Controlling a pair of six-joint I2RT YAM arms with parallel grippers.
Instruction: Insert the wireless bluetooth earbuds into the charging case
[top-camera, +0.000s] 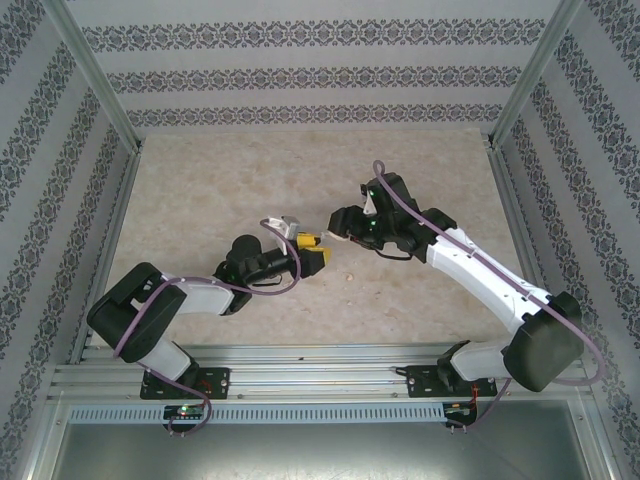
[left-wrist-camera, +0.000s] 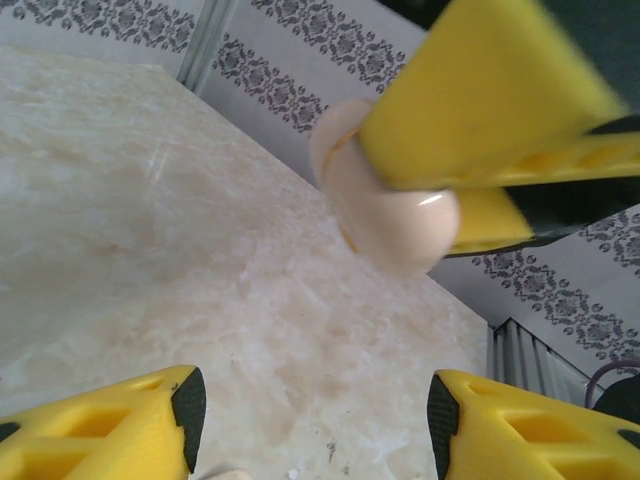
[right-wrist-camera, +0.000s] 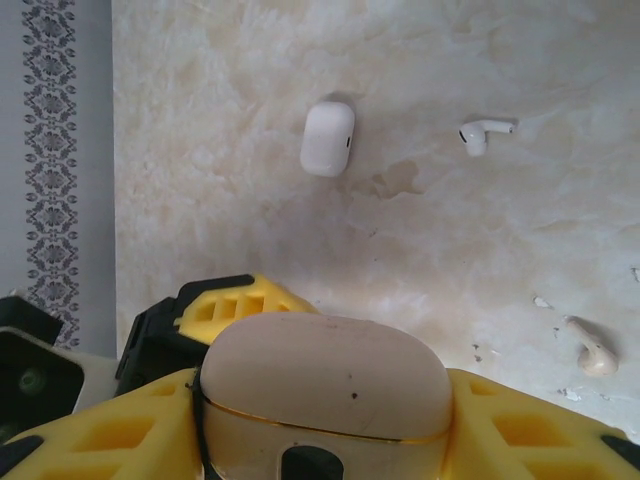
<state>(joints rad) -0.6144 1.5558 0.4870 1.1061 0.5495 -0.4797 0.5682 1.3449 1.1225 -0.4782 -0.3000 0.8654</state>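
Observation:
The white charging case (right-wrist-camera: 327, 138) lies shut on the marble table, with nothing touching it. One white earbud (right-wrist-camera: 481, 132) lies to its right, and a paler, tan-tinted earbud (right-wrist-camera: 591, 351) rests nearer the right edge of the right wrist view. My right gripper (right-wrist-camera: 325, 420) is shut on a tan rounded piece (right-wrist-camera: 320, 375) that has a gold seam and a dark hole, and holds it above the table. My left gripper (left-wrist-camera: 315, 410) is open with nothing between its pads. It faces the tan piece (left-wrist-camera: 400, 215) from close by. In the top view both grippers meet near mid-table: left gripper (top-camera: 318, 252), right gripper (top-camera: 340, 228).
One yellow finger of the left gripper (right-wrist-camera: 235, 300) shows just behind the tan piece. A patterned wall (right-wrist-camera: 50, 150) and metal posts (top-camera: 95, 80) border the table. Bare marble (top-camera: 230, 180) stretches behind both arms. Small dark specks (right-wrist-camera: 480, 352) dot the surface.

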